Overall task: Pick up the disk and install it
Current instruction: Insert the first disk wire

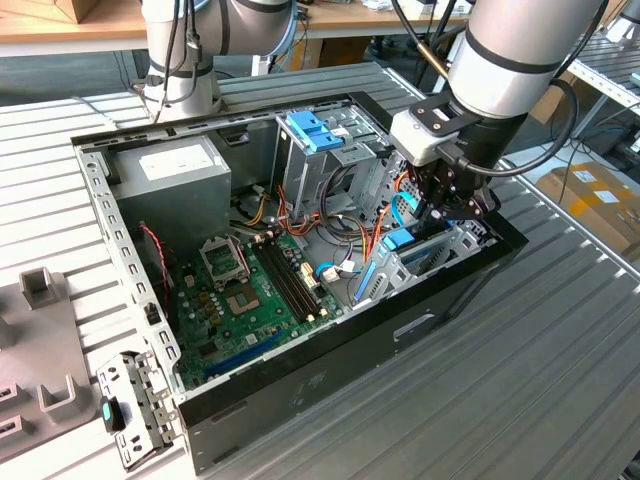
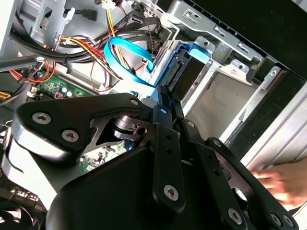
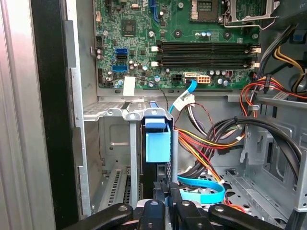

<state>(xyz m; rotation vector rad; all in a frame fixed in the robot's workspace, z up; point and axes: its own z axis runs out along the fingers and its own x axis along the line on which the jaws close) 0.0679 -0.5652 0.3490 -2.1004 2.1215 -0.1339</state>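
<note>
The disk [image 3: 157,143] stands on its edge in a metal drive bay [image 3: 111,114] inside the open computer case [image 1: 300,390]. It is in the corner on the exterior view's right, past the green motherboard [image 1: 250,300]. The gripper [image 3: 165,194] reaches down into the case with its two fingers close together, right at the near end of the disk's blue frame, but I cannot tell if they squeeze it.

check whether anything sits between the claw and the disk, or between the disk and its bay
Nothing visible does. The claw sits right at the disk, which stands on edge in the metal bay. The blue flat cable lies beside it, not across.
</note>
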